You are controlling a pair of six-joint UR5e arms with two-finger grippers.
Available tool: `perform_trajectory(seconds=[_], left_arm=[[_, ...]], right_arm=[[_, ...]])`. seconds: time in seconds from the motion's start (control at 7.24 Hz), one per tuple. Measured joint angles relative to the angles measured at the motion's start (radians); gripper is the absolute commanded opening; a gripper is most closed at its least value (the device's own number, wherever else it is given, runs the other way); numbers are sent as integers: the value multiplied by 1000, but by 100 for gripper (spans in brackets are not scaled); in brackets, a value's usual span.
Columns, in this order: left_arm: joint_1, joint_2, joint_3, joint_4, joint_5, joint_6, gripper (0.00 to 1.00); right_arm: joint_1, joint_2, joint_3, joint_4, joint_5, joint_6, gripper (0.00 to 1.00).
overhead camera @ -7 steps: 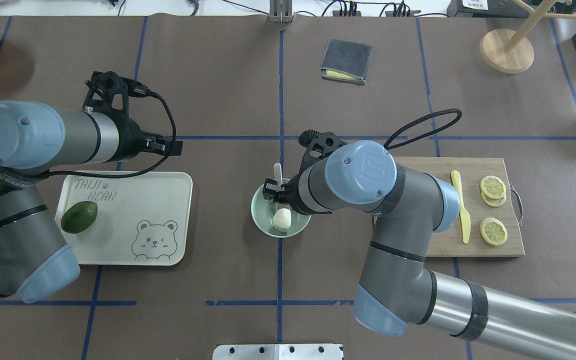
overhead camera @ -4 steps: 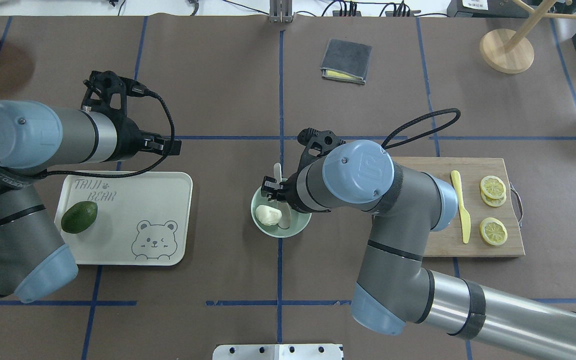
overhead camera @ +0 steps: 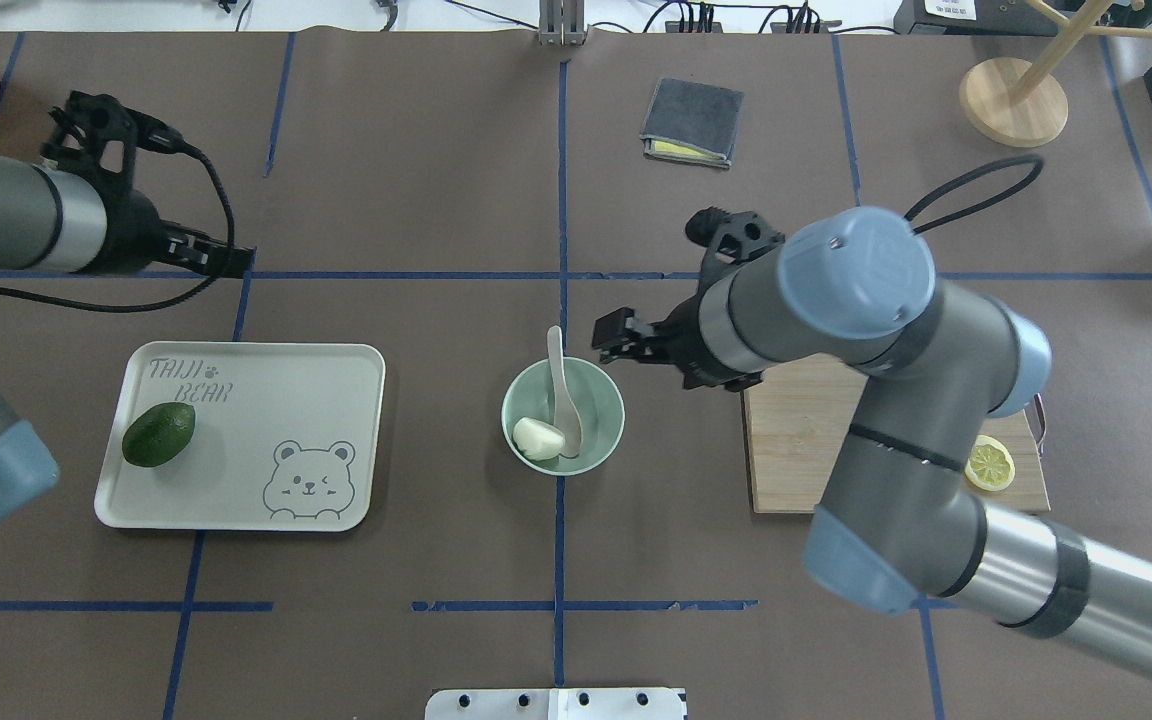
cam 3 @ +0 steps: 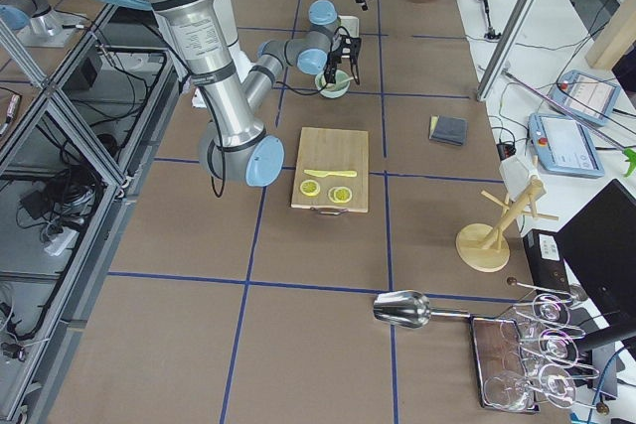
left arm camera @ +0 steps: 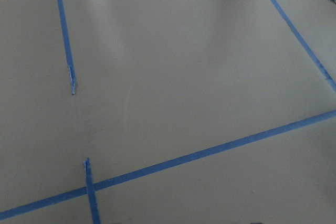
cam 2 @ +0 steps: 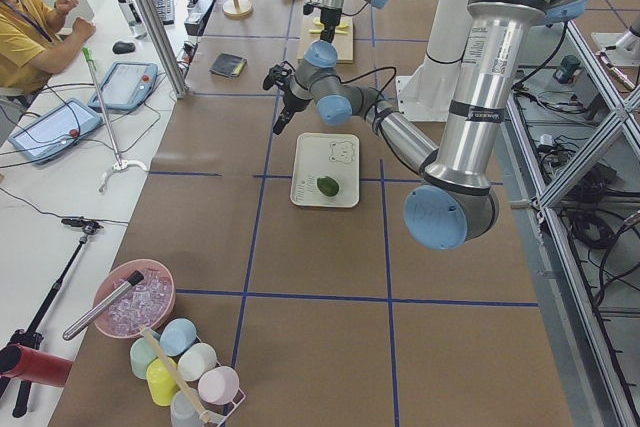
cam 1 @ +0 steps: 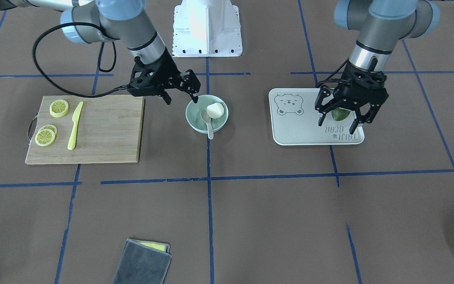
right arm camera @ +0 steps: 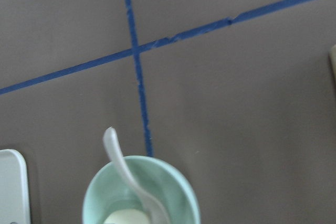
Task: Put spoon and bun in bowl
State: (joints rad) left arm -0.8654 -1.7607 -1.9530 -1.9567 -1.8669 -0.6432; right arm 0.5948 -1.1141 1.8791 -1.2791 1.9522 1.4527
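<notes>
The pale mint-green bowl [overhead camera: 608, 400] stands at the table's middle. The white bun [overhead camera: 537, 437] lies inside it at its left. The off-white spoon [overhead camera: 557, 375] has its scoop in the bowl beside the bun, and its handle sticks out over the far rim. All three show in the front view: bowl [cam 1: 190, 112], bun [cam 1: 215, 110], spoon [cam 1: 209, 127]. The right wrist view shows the bowl [right arm camera: 181, 192] and the spoon [right arm camera: 122, 163]. My right gripper [overhead camera: 616, 338] is open and empty, raised just right of the bowl. My left gripper [cam 1: 338, 123] is open and empty, raised near the tray.
A cream bear-print tray [overhead camera: 336, 370] with an avocado [overhead camera: 158, 434] lies at the left. A wooden board [cam 1: 105, 130] with lemon slices [cam 1: 59, 108] and a yellow knife [cam 1: 75, 125] lies at the right. A grey cloth [overhead camera: 693, 122] lies at the far middle.
The bun left my right gripper and rolled to the bowl's left side. My right gripper drew back to the right, off the bowl. My left gripper moved left, away from the tray.
</notes>
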Motion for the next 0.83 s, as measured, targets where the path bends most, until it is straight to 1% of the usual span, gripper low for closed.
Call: perform_trajectory(seconds=[0.14,0.28,0.41,0.55,0.69,0.83], left_arm=[[-103,40,8,0,-126,105,100],[-219,90,28,-2,-269,159,100],[-315,141,62,-7,-378,190,100],[-383,172,94,-13,-430,237,100],[-433,188,121,-12,-453,299,100],[-457,201,139,-9,-463,342,100]], right_arm=[[109,-85,20,-2,99,-139,100],[223,-172,28,-3,184,-290,100],[327,-256,29,-4,257,-444,100],[425,-337,28,-5,327,-597,100],[518,-411,22,-7,383,-741,100],[601,-475,5,-8,414,-880,100]])
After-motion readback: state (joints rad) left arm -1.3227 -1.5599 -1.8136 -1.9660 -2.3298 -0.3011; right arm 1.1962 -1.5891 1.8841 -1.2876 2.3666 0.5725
